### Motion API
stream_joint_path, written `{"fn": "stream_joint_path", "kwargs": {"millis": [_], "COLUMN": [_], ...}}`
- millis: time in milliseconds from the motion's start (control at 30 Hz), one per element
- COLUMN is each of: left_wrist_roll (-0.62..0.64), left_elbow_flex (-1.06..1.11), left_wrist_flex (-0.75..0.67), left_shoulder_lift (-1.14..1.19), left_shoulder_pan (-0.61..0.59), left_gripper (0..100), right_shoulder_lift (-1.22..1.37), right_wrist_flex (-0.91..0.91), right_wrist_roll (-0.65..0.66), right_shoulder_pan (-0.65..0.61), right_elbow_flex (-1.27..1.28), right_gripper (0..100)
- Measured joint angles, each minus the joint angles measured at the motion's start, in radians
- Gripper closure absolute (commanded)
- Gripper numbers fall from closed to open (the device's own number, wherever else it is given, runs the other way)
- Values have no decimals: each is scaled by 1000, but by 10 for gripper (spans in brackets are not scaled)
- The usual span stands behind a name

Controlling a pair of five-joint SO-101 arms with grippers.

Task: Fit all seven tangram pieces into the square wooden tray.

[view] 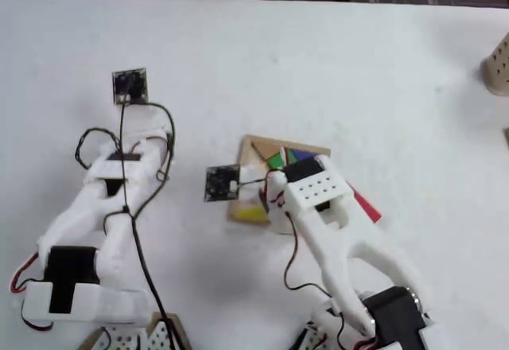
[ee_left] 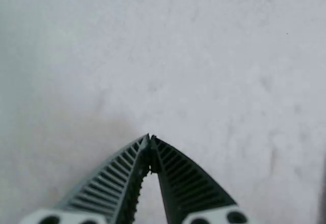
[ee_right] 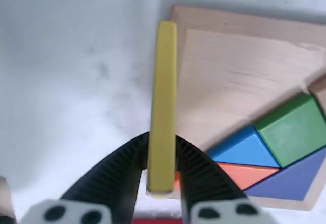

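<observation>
Right gripper [ee_right: 162, 141] is clamped on the yellow piece [ee_right: 164, 91]. It pinches the two flat faces, so the piece stands on edge with its long side pointing away from the jaws. That grip suits carrying, not seating: the piece has to tip flat before it goes in.

The piece sits over the tray [ee_right: 229, 66] rim, on the line between wood and table [ee_right: 76, 81]. Can't tell if its lower edge touches.

Next to it the tray floor is bare wood, which is probably the target slot. Packed together toward the opposite side, touching each other: green piece [ee_right: 293, 127], blue piece [ee_right: 244, 147], orange piece [ee_right: 244, 174], purple piece [ee_right: 295, 179]. The tight packing leaves one open region. I'd call the task roughly halfway.

Red piece [view: 367, 205] lies on the table just outside the tray, beside the right arm, likely waiting its turn. Can't place the seventh piece.

Left gripper [ee_left: 150, 138] is closed on nothing, tips meeting, over bare table well apart from the tray. It looks parked out of the way.

Risk: on release the piece could catch the rim or topple onto the blue piece.
</observation>
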Motion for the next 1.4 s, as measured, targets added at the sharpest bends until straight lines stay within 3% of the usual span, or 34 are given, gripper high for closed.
{"fn": "stream_joint_path", "kwargs": {"millis": [633,733,967,1200,1400], "left_wrist_roll": [0,0,0,0,0], "left_elbow_flex": [0,0,0,0,0], "left_wrist_flex": [0,0,0,0,0], "left_shoulder_lift": [0,0,0,0,0], "left_shoulder_pan": [0,0,0,0,0], "left_gripper": [976,976,976,976,976], "right_shoulder_lift": [0,0,0,0,-66], "right_wrist_flex": [-173,-173,-173,-166,-23], "right_wrist_roll": [3,-8,-61,-68,-74], "right_shoulder_pan": [66,61,54,54,54], "right_elbow_flex": [80,80,80,80,-3], "right_gripper": [976,951,789,812,820]}}
